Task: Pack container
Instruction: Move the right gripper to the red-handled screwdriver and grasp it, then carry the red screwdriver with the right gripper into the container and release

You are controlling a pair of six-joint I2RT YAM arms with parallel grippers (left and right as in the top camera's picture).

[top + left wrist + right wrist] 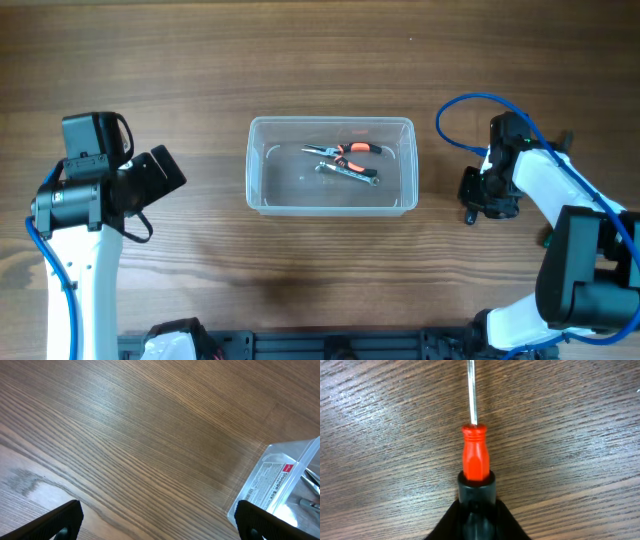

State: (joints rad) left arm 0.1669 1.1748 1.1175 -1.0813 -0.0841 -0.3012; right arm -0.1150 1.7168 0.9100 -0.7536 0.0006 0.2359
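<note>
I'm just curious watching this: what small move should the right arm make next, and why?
Probably lift the screwdriver and carry it toward the container. The right gripper looks closed on its handle, out over the table, while pliers and a wrench already lie inside.

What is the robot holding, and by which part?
The right jaws grip a red-handled screwdriver with a thin metal shaft, by the black rear end of its handle. The left jaws are open and hold nothing.
</note>
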